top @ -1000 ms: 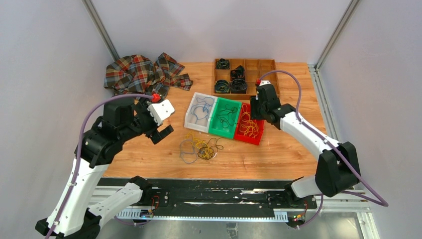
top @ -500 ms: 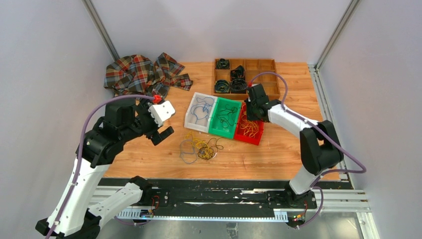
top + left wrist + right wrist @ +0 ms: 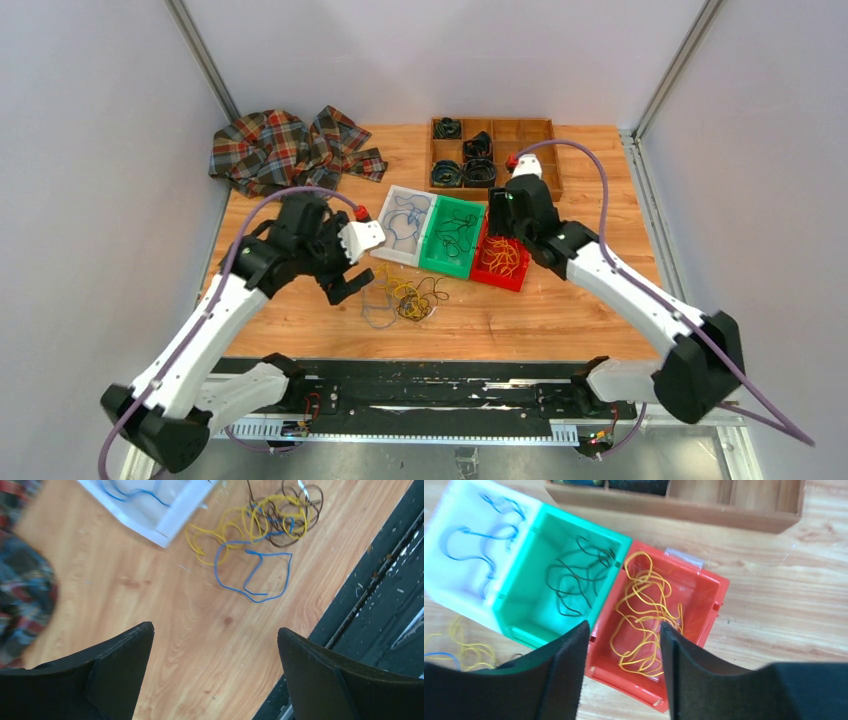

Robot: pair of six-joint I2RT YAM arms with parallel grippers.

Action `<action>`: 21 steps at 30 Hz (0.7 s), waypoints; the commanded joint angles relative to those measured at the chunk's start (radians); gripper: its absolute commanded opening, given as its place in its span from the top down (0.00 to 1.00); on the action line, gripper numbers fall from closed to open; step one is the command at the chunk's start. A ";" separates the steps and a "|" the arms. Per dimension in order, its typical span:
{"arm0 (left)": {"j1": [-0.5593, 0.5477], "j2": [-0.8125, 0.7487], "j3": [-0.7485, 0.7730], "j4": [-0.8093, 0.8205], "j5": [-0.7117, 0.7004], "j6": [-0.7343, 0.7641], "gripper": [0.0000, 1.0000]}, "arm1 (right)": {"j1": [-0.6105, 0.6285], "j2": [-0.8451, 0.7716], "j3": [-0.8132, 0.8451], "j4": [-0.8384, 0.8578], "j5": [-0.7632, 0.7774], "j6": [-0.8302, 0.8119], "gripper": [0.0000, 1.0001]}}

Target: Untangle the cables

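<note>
Yellow, blue and black are being shown by the thin tangled cables point(image 3: 405, 297), plaid by the crumpled cloth point(image 3: 280, 148), green by the middle plastic bin point(image 3: 524, 605).

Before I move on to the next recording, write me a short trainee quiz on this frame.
1. True or false: the red bin holds yellow cables.
2. Which bin holds the black cables? A white, B green, C red.
3. Fill in: the tangled clump outside the bins lies nearest the ___ gripper.
Key: 1 true. 2 B, the green bin. 3 left gripper.
</note>
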 commanded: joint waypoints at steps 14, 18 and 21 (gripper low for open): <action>0.016 0.321 -0.264 0.376 0.054 -0.126 0.09 | 0.178 -0.342 -0.267 0.222 0.071 0.049 0.51; 0.037 0.371 -0.278 0.431 0.034 -0.172 0.16 | 0.205 -0.350 -0.281 0.257 0.076 0.035 0.55; 0.055 0.403 -0.285 0.441 0.048 -0.177 0.22 | 0.220 -0.339 -0.279 0.269 0.074 0.022 0.57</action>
